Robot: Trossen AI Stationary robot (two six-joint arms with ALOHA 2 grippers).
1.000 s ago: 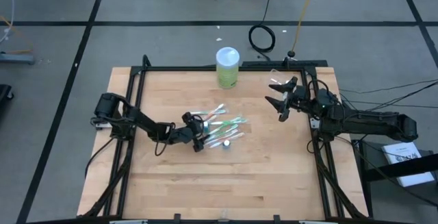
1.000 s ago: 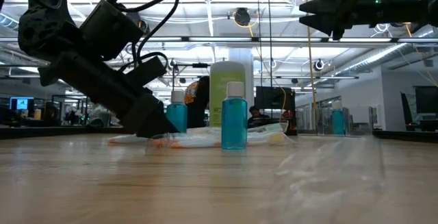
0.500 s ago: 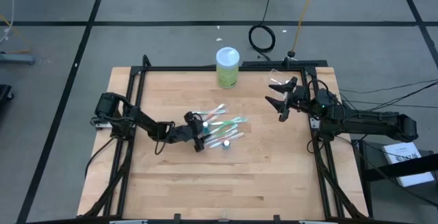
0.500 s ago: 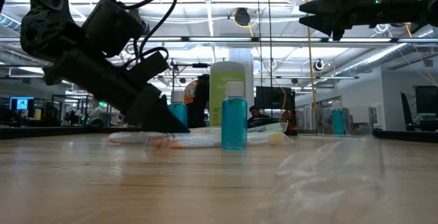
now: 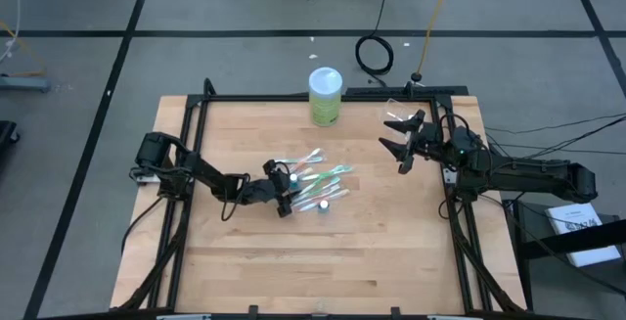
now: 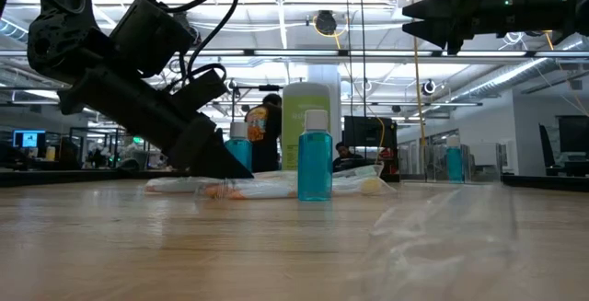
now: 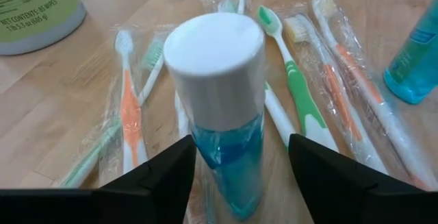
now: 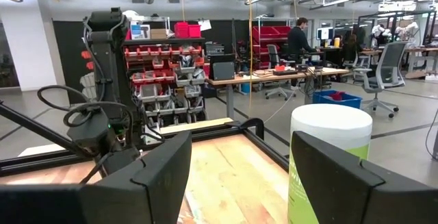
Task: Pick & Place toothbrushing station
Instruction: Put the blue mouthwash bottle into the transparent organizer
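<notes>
Left tool [image 7: 239,166]: fingers straddle upright teal tube [image 7: 222,114], contact cannot be told | tube judged light, stiff, slippery; body below white cap to be gripped | wrapped toothbrushes [image 7: 294,94] lie just beyond | right tool [image 5: 402,141] raised, wide.

Toothbrushes [image 5: 318,176] mid-table; tube [image 7: 220,107] among them; second tube [image 5: 324,204] beside; cylinder [image 5: 325,97] behind.

Even, bright overhead light falls on the pale wooden bench [image 5: 323,251], and shadows under the arms are soft and short. In the low view, ceiling strip lights glare behind the dark arms, and the near bench surface is blurred. The left wrist view holds the white-capped teal tube [image 7: 222,107] sharp, with glints on the clear toothbrush wrappers [image 7: 342,80].
</notes>
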